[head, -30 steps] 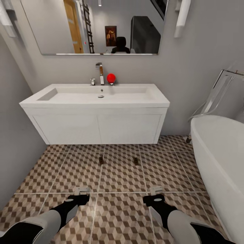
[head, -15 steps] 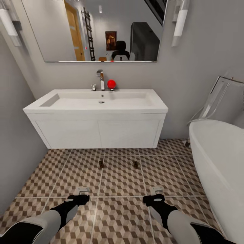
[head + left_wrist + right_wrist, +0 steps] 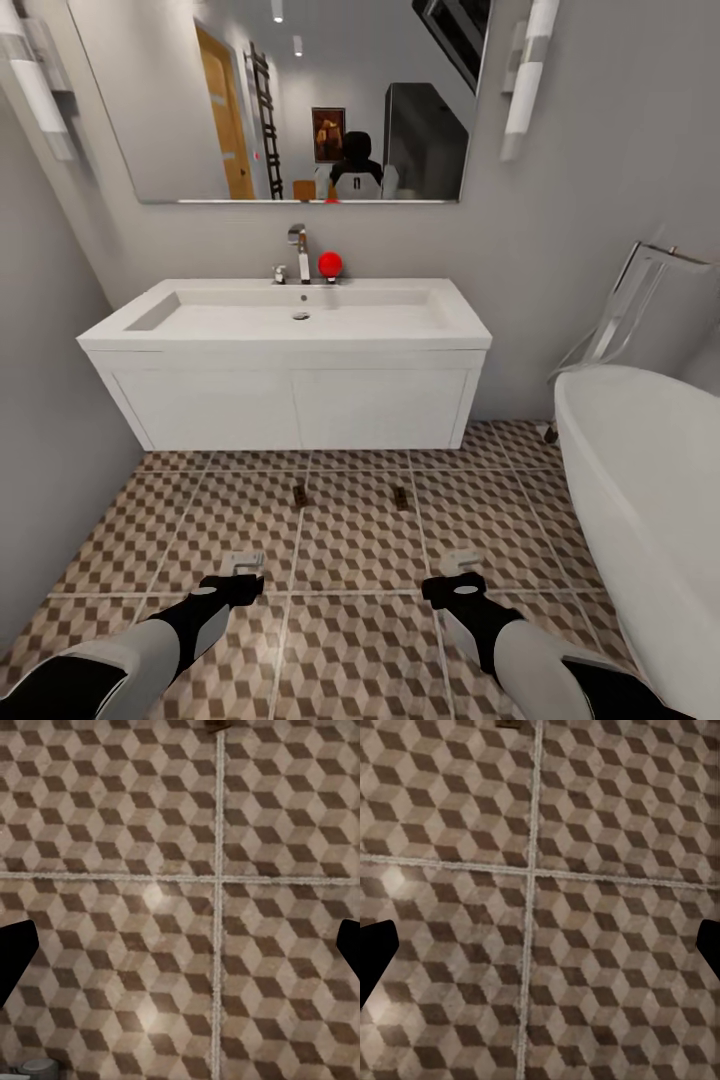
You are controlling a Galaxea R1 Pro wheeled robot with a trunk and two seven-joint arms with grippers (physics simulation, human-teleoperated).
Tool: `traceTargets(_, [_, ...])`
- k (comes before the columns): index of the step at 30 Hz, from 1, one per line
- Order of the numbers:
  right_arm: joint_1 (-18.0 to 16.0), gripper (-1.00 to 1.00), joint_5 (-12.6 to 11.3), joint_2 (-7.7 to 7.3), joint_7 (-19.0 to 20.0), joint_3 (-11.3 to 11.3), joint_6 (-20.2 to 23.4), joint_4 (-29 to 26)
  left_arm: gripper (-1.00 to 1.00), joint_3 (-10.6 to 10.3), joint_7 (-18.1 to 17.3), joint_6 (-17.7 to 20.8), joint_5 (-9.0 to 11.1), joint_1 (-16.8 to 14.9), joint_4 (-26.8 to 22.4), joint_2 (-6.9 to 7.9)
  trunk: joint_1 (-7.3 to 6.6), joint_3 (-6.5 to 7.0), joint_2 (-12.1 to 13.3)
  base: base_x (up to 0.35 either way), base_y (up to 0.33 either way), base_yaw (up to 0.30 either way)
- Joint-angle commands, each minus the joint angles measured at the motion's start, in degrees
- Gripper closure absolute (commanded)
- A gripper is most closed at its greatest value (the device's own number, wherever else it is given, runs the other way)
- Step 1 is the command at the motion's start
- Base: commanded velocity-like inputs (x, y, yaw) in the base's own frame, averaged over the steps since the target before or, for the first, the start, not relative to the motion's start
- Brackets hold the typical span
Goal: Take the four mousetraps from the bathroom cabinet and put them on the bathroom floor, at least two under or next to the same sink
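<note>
On the tiled bathroom floor (image 3: pixel 150 520), two mousetraps (image 3: pixel 299 495) lie at twelve o'clock before the sink (image 3: pixel 290 320); left gripper (image 3: pixel 242 564) and right gripper (image 3: pixel 462 563) both spread, empty.

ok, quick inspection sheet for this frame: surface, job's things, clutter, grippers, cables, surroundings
Surface: bathroom floor, cube-pattern tiles with pale grout.
Job's things: two mousetraps on the tiles just in front of the vanity, left mousetrap, right mousetrap, apart from each other; bathroom sink on a white vanity above and behind them.
Clutter: red ball on the basin rim beside the tap.
Grippers: left gripper and right gripper well above the tiles, both open and empty.
Cables: nothing seen.
Surroundings: white bathtub at right, mirror over the sink, grey walls.
</note>
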Motion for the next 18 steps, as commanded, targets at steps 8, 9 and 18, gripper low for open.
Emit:
traceTargets(8, [-0.06,-1.0,0.51,0.0,-0.14,-0.49,0.08,0.01,-1.0,-0.47,-0.01,-0.16,0.55,-0.03,0.04,-0.04,-1.77,2.11,3.2,0.0,0.0,0.0])
traceTargets(9, [-0.07,-1.0,0.51,-0.01,-0.11,-0.51,0.1,0.01,-1.0,-0.47,-0.02,-0.16,0.55,-0.03,0.04,-0.04,-1.99,2.37,3.61,0.0,0.0,0.0])
traceTargets(18, [-0.04,-1.0,0.49,-0.04,0.22,-0.5,0.17,0.01,-1.0,-0.45,-0.21,-0.06,0.55,-0.03,-0.02,0.01,-3.96,4.29,7.22,0.0,0.0,0.0])
